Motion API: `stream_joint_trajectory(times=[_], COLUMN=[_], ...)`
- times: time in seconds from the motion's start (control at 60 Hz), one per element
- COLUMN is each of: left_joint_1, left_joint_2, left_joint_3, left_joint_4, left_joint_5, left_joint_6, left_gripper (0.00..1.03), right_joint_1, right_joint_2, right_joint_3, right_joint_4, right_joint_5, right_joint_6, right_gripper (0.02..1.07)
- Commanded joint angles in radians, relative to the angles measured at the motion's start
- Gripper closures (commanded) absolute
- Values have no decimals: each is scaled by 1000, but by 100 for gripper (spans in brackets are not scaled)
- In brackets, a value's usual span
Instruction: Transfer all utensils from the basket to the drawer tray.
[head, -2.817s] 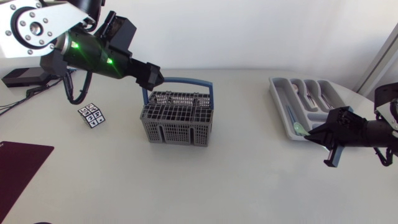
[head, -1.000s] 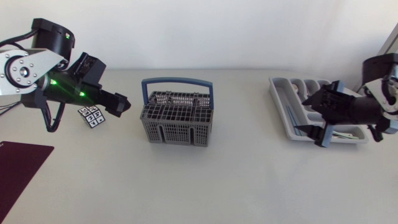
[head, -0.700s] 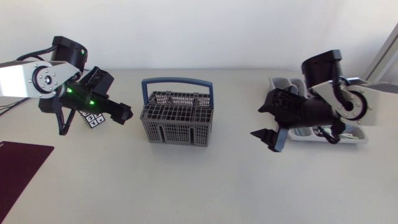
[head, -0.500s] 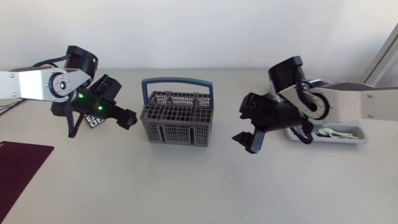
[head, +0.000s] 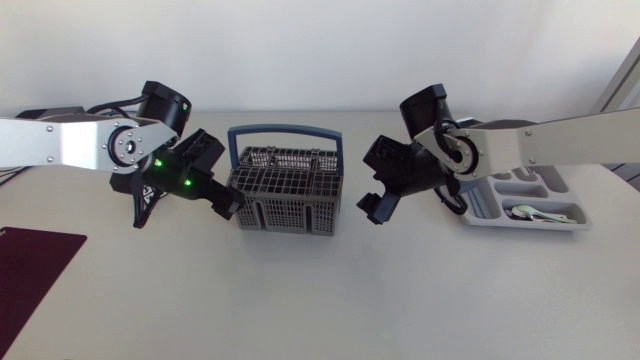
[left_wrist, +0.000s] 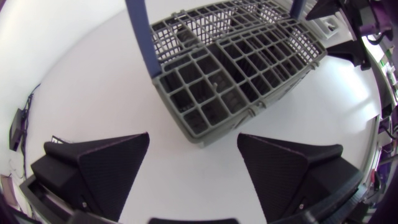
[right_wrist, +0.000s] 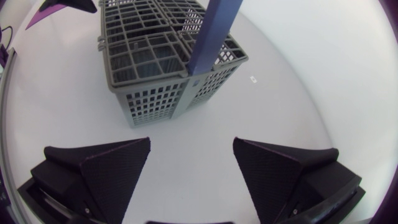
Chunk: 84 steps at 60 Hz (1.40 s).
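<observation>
At the middle of the white table (head: 330, 300) stands a grey plastic lattice cutlery basket with a blue hoop handle (head: 286, 190). The left gripper (head: 228, 203) hangs just left of it and the right gripper (head: 372, 192) just right, both with fingers spread and holding nothing. No utensil shows above the basket's rim. The grey moulded drawer tray (head: 478, 216) lies at the right, with a pale utensil (head: 530, 211) in its near slot. Both arms crowd one light basket, so a finger catching its handle or wall could tip or shove it. A dark maroon mat (head: 30, 270) lies near left.
</observation>
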Motion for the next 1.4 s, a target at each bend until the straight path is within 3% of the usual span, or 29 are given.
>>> stream_joint_trajectory(times=[0.0,0.667,1.117,1.383], left_joint_1=[-18,-130,-35,54], left_joint_2=[-5,-65,-185,-356], left_joint_3=[-37,-95,-148,-188], left_joint_4=[2,3,-11,-17], left_joint_5=[8,11,40,67], left_joint_6=[17,15,49,41], left_gripper=[5,5,5,5], right_joint_1=[8,29,46,28], right_joint_2=[31,49,40,-82], right_joint_3=[35,60,55,-35], right_joint_4=[7,2,4,5], right_joint_5=[7,29,41,52], right_joint_6=[42,71,88,88], right_gripper=[11,11,7,7])
